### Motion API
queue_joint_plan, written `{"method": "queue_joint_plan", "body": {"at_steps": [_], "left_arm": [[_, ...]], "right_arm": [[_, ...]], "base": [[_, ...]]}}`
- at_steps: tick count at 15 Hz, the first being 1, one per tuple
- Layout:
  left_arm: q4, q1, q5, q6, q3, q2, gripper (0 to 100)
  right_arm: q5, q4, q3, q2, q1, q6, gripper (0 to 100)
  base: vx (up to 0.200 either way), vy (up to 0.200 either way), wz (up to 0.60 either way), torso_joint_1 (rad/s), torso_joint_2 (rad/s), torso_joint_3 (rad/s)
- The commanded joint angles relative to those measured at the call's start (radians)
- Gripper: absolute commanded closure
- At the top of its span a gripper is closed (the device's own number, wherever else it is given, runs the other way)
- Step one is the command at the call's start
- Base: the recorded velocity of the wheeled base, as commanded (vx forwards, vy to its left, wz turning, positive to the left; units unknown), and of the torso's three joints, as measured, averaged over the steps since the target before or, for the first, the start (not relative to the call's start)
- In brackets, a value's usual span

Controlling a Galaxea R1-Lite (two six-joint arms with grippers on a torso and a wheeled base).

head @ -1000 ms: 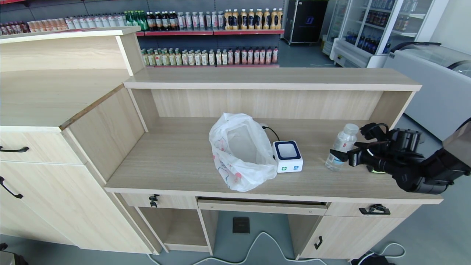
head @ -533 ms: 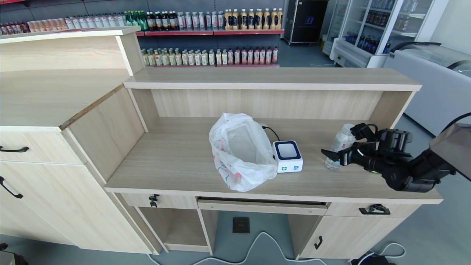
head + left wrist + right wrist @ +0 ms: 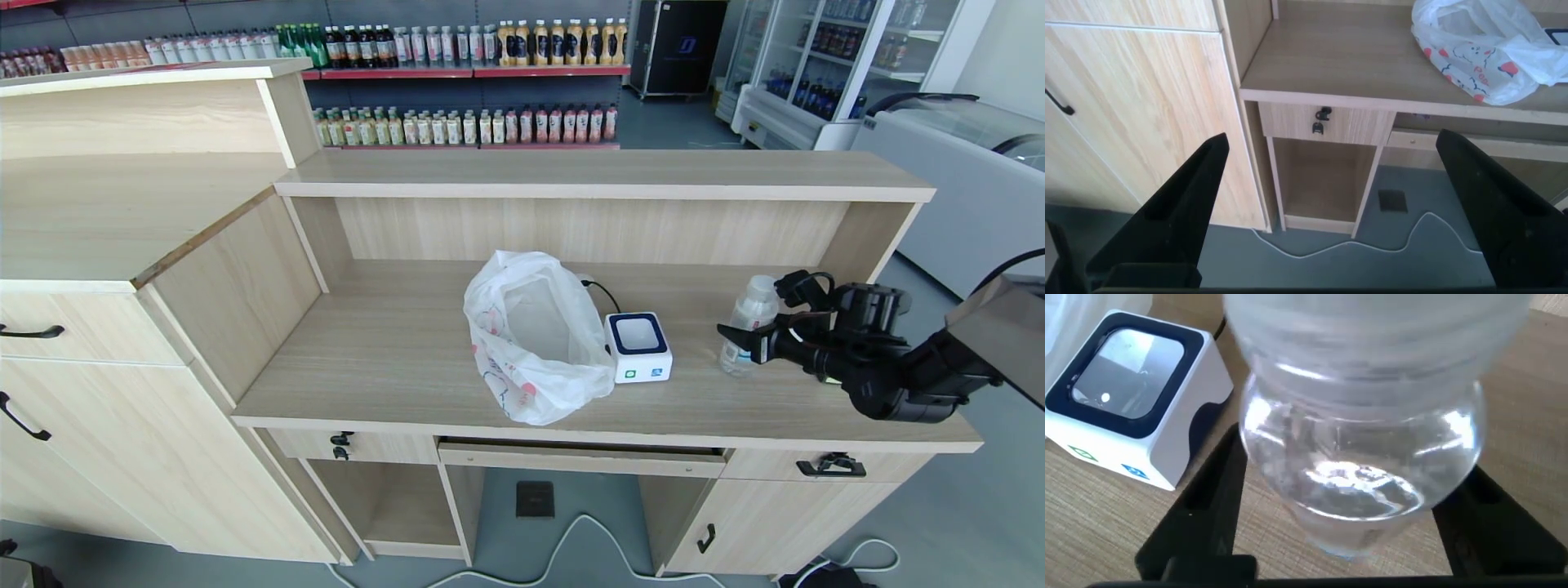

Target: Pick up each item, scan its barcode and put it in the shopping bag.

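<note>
A clear water bottle [image 3: 746, 324] with a white cap stands slightly tilted at the right of the wooden counter [image 3: 392, 359]. My right gripper [image 3: 755, 310] is closing on its lower body, one finger on each side. In the right wrist view the bottle [image 3: 1360, 457] fills the space between the two black fingers [image 3: 1200, 531]. The white barcode scanner [image 3: 639, 346] with a dark blue window sits just left of the bottle, and its window [image 3: 1127, 392] faces up. The white shopping bag [image 3: 531, 335] lies open left of the scanner. My left gripper [image 3: 1331, 140] hangs open in front of the counter.
The counter has a raised back shelf [image 3: 604, 175] and a side wall [image 3: 886, 233] right of the bottle. A black cable [image 3: 600, 290] runs behind the scanner. Drawers [image 3: 1327, 122] and a cable on the floor [image 3: 571, 539] lie below the counter.
My right gripper has slid left toward the scanner and is closing around the bottle. The bottle has shifted slightly left and tipped. The bag and scanner stay put.
</note>
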Motion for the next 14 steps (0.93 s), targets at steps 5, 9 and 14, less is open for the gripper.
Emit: {"method": "queue_joint_plan", "body": {"at_steps": [5,9,14], "left_arm": [[0.0,0.0,0.0,0.0,0.0,0.0,0],[0.0,0.0,0.0,0.0,0.0,0.0,0],[0.0,0.0,0.0,-0.001,0.0,0.0,0]], "right_arm": [[0.0,0.002,-0.001,-0.004,-0.002,0.006,100],[-0.007,0.016,0.011,-0.048,-0.002,0.017,100],[0.121,0.347,0.05,-0.416,-0.001,0.224,100]], "base": [[0.0,0.0,0.0,0.0,0.0,0.0],[0.0,0.0,0.0,0.0,0.0,0.0],[0.0,0.0,0.0,0.0,0.0,0.0]]}}
